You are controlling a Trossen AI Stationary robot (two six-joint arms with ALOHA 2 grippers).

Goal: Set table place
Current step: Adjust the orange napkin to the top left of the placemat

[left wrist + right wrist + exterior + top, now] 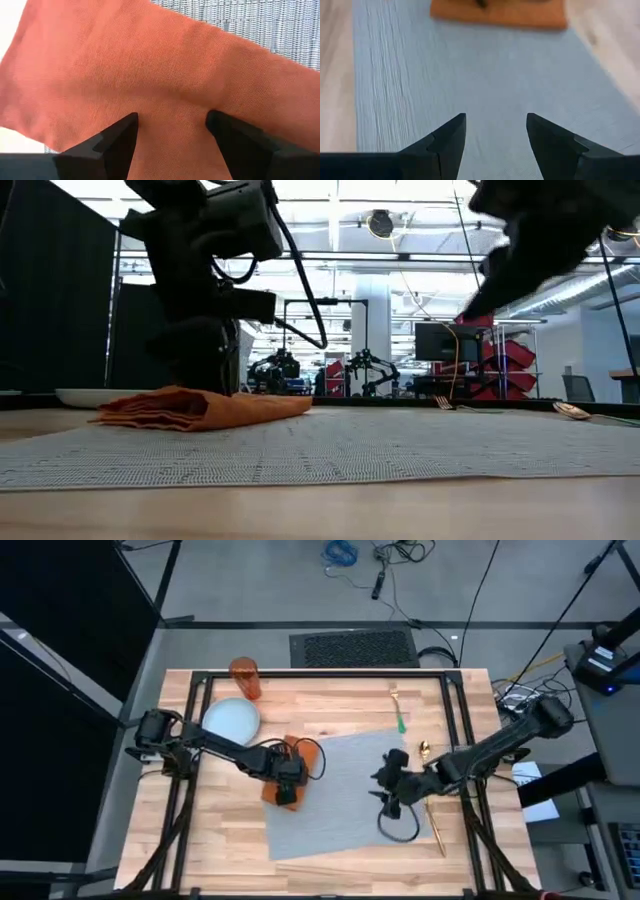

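no text, label, brand, number or sign can be read anywhere here.

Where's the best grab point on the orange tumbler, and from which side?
Judging by the high view, the orange tumbler stands upright at the table's far-left corner, apart from the pale-blue plate. Probably best gripped across its round wall at mid-height, fingers level, coming in from the near side with the left gripper, now over the orange napkin.

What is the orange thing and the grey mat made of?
The orange napkin looks like soft matte cloth: a fine weave shows, and it folds and bunches. The grey placemat seems woven fabric too, with ribbed threads and slight ripples, lying flat on the table.
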